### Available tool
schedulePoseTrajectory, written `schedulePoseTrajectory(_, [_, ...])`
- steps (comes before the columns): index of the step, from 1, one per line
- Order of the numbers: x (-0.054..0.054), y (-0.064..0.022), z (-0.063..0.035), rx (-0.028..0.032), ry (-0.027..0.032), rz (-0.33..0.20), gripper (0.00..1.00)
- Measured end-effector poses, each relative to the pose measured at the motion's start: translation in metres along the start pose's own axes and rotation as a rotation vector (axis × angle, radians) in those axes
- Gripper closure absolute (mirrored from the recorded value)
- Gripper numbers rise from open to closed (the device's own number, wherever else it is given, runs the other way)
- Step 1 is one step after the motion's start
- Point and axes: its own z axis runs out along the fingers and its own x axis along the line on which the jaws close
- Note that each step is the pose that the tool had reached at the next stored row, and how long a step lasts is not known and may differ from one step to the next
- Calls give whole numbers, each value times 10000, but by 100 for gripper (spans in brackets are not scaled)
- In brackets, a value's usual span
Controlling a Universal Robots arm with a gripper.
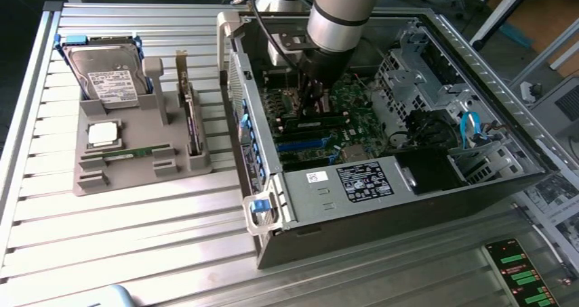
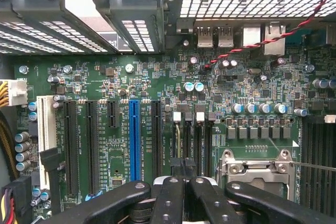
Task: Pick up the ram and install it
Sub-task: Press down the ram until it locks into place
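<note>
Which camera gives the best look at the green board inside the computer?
The wrist view: the motherboard faces the camera, with its slots and chips plain to see. The exterior view shows part of it inside the computer case, partly hidden behind the arm.

An open computer case lies on its side on a slatted metal table, its green motherboard showing a blue expansion slot among black ones and an empty processor socket. Towards the exterior view's left, apart from the case, a grey holder carries a hard drive, a square silver processor chip and an upright expansion card.
</note>
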Motion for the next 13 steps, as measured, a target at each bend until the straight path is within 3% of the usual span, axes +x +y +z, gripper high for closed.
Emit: schedulePoseTrajectory(13, [1, 0, 24, 0, 1, 1, 90])
